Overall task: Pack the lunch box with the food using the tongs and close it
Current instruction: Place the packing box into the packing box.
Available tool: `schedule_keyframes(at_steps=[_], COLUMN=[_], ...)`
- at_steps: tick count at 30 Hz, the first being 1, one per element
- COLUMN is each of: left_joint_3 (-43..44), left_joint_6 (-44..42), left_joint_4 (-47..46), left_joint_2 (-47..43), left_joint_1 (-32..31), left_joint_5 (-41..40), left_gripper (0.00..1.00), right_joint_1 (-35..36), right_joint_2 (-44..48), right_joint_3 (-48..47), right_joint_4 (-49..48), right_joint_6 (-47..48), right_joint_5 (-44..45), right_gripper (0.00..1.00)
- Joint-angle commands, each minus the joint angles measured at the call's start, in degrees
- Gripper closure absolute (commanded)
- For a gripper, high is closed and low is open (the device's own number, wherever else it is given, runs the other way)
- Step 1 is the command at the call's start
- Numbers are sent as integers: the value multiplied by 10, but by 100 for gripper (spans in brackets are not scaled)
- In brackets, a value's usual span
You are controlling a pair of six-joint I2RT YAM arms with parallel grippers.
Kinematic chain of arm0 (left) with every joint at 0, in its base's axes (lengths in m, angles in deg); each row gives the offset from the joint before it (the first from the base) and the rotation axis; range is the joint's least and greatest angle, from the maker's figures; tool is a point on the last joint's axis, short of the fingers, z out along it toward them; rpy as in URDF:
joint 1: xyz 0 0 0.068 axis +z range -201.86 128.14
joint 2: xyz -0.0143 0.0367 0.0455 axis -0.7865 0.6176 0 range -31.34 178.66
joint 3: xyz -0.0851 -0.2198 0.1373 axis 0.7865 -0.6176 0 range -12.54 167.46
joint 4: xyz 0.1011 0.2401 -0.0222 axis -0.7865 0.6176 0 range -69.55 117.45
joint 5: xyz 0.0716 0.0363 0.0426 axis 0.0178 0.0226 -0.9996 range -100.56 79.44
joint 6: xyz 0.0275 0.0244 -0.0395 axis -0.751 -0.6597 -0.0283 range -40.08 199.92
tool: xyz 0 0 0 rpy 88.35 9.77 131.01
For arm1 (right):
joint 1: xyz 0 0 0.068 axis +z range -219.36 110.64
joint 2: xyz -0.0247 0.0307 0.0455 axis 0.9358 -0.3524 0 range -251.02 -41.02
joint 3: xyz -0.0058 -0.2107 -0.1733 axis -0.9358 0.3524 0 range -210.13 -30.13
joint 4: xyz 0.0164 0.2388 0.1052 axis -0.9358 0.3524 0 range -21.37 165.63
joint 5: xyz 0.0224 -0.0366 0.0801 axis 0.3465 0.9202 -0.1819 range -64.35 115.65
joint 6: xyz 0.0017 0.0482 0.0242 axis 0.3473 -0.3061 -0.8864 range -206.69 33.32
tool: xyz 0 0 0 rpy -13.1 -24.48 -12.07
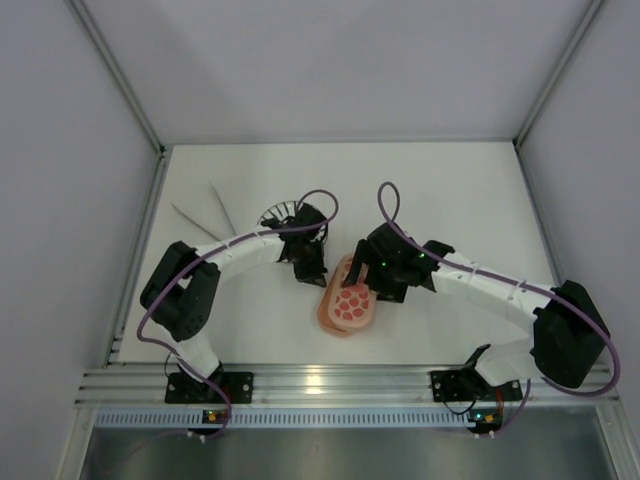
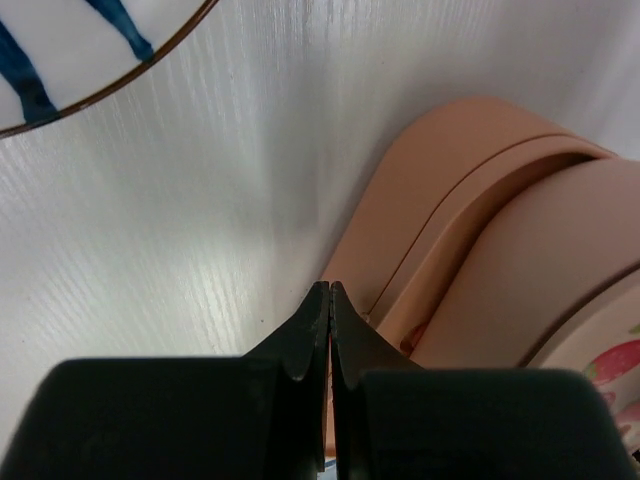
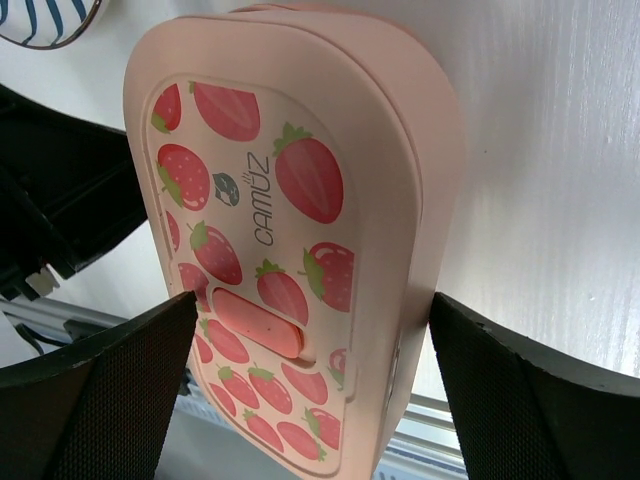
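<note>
**Top external view: pink lunch box between two robot grippers**

On the white table [image 1: 460, 200], the salmon-pink oblong plastic lunch box [image 1: 348, 298] sits near centre with its strawberry lid on. The right gripper [image 3: 312, 305] straddles it, jaws wide apart. The left gripper [image 2: 329, 292], pinched together, sits just beside it. Pressing evenly should seat the lid square.

The salmon-pink oblong plastic lunch box [image 3: 425, 170] carries a paler pink lid [image 3: 290, 110] printed with red strawberries, green-leaved, and grey lettering. The round white plate [image 2: 70, 45] bears dark blue radial stripes and a thin brown rim. The white desk [image 2: 200, 250] shows a faint streaked grain.
</note>
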Motion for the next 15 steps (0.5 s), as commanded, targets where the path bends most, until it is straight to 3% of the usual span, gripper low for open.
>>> schedule_keyframes(at_steps=[1,15], left_joint_3=[-17,-42], left_joint_6=[9,24], left_joint_4=[-19,-13], left_joint_2=[-40,-65], left_joint_1=[-1,-23], left_joint_5=[16,25], left_gripper=[100,100], right_joint_1=[12,20], right_joint_2=[-8,-9], right_joint_3=[-37,-46], right_joint_4=[-13,-20], right_joint_6=[9,5], right_joint_5=[3,-17], right_gripper=[4,3])
